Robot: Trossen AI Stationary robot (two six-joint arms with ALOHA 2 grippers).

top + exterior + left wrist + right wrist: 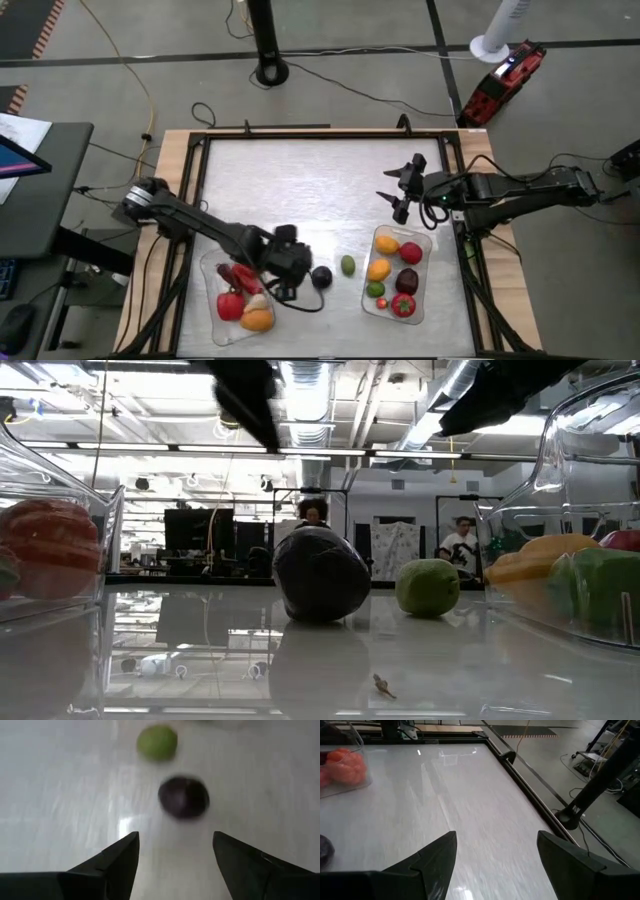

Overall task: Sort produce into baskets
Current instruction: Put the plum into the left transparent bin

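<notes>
Just ahead of the left gripper (172, 851), released and empty: dark purple piece (183, 796), green piece (157, 742) beyond it; best approached centred between the fingers, low, before closing.

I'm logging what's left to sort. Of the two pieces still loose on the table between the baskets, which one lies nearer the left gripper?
The dark purple piece. It lies right beside the left gripper, while the green piece sits farther off, toward the right basket.

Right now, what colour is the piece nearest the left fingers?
Dark purple, clearest in the left wrist view.
</notes>
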